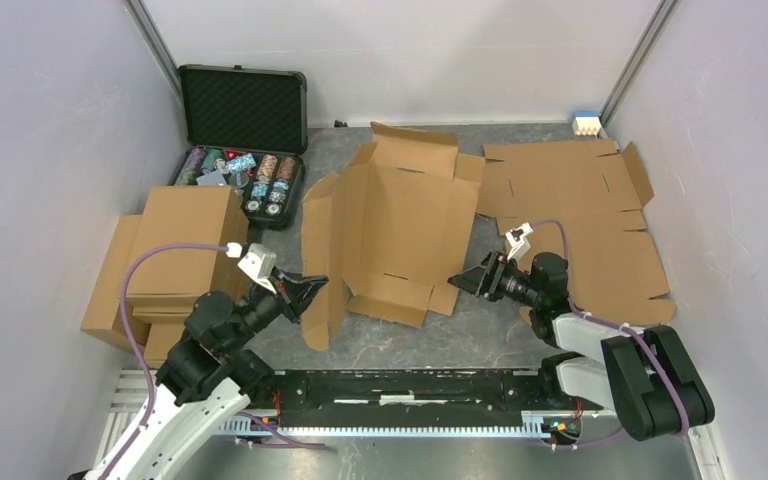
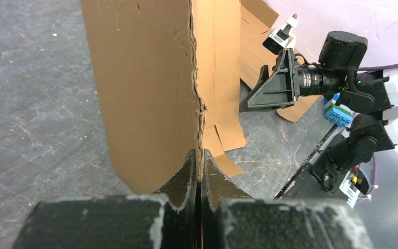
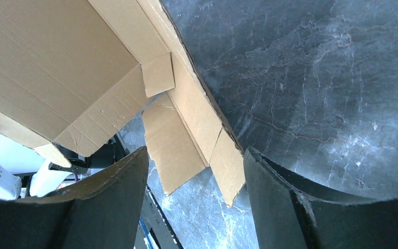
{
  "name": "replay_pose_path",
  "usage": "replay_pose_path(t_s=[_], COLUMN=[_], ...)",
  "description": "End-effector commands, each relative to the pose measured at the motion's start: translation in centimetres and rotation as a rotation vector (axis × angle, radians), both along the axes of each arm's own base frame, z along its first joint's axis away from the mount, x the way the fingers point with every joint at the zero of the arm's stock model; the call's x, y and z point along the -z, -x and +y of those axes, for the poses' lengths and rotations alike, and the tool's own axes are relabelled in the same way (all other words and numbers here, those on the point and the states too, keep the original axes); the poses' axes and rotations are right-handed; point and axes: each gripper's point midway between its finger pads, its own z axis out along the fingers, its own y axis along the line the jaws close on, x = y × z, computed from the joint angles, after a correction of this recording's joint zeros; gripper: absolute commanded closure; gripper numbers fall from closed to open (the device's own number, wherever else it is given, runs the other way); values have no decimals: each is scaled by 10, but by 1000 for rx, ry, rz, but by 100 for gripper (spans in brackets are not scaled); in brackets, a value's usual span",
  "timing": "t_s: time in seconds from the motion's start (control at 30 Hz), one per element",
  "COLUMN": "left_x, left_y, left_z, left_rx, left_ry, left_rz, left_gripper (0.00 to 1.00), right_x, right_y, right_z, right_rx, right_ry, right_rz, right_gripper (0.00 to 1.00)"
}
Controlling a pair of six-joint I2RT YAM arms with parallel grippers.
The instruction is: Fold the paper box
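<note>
The paper box (image 1: 395, 225), a brown cardboard blank with its sides partly raised, lies mid-table. Its left flap (image 2: 145, 88) stands upright, and my left gripper (image 1: 312, 290) is shut on that flap's near edge; in the left wrist view the fingertips (image 2: 190, 165) pinch the cardboard. My right gripper (image 1: 463, 283) is at the box's near right corner and stands open. In the right wrist view the gripper (image 3: 194, 166) has two small corner flaps (image 3: 172, 148) reaching down between its fingers, touching neither.
A black case of poker chips (image 1: 243, 140) stands open at the back left. A stack of closed cardboard (image 1: 175, 250) boxes lies at the left and more blanks (image 1: 580, 215) at the right. A small blue-and-white block (image 1: 586, 124) sits in the back right corner.
</note>
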Motion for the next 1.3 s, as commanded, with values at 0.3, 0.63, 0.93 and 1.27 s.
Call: replay_pose_path(t_s=[0.3,0.63,0.93,1.27], left_x=[4,-31,-53,-50], left_y=[-4,-1,19,28], left_z=[-13,-26,-40,-38], left_rx=[-7,92,254,276], left_ry=[164,145,103,110], left_rz=[112,-15,-115,-141], left_gripper=[98,98,98,98], right_x=[-32,-52,-35,-4], right_y=[12,-15,-37,-56], right_z=[17,23,19,-1], right_rx=[-69,-98,-123,4], right_ry=[-144,-19,244,462], right_rz=[-97,-246,-355,-359], right_gripper=[30,34,34,6])
